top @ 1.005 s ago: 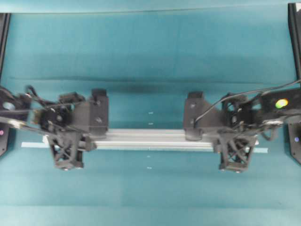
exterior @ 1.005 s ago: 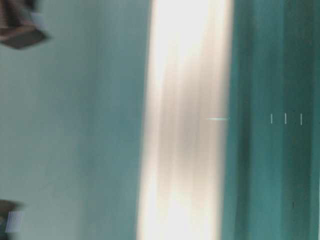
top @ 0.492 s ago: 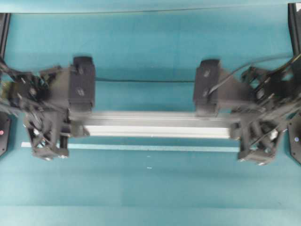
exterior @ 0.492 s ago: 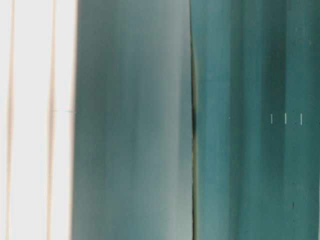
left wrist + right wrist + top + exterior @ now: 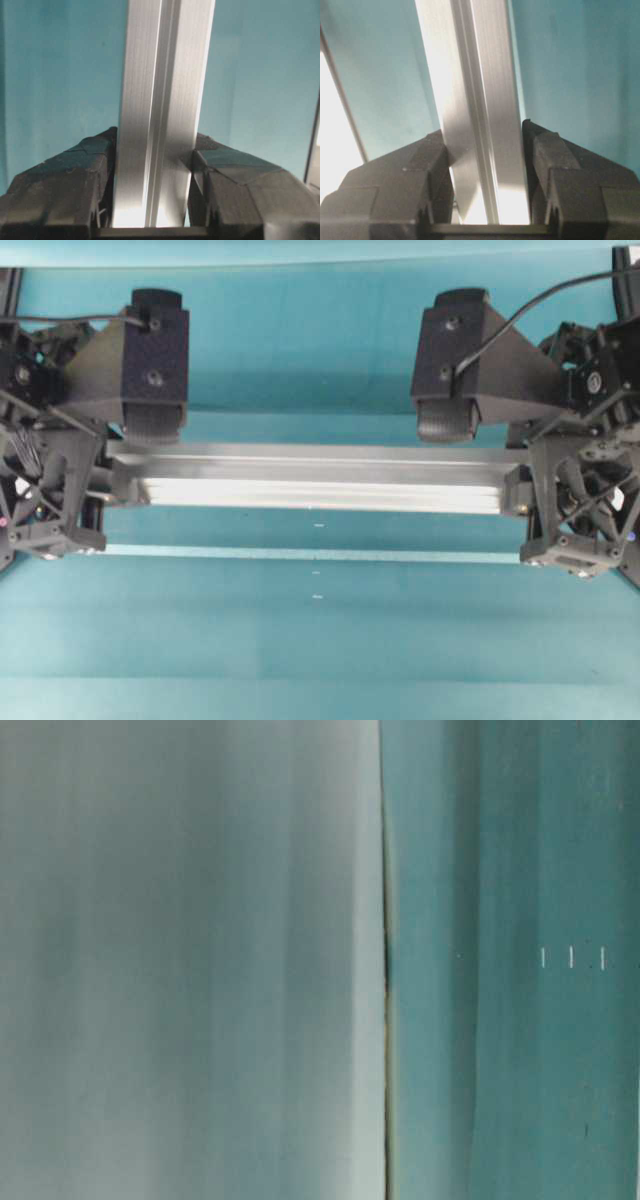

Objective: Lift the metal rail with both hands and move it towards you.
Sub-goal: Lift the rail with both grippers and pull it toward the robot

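The metal rail (image 5: pixel 318 478) hangs above the tape strip (image 5: pixel 300 553), its ends clamped by the left gripper (image 5: pixel 152 165) and right gripper (image 5: pixel 487 150). Keep both ends level while drawing it nearer.

Metal rail (image 5: pixel 320 480) of brushed silver aluminium, bright glare along its grooves, fingers (image 5: pixel 55 185) of the left gripper (image 5: pixel 152 187) in matt black plastic, slightly rough, table (image 5: pixel 320 340) covered by matt teal surface, smooth.
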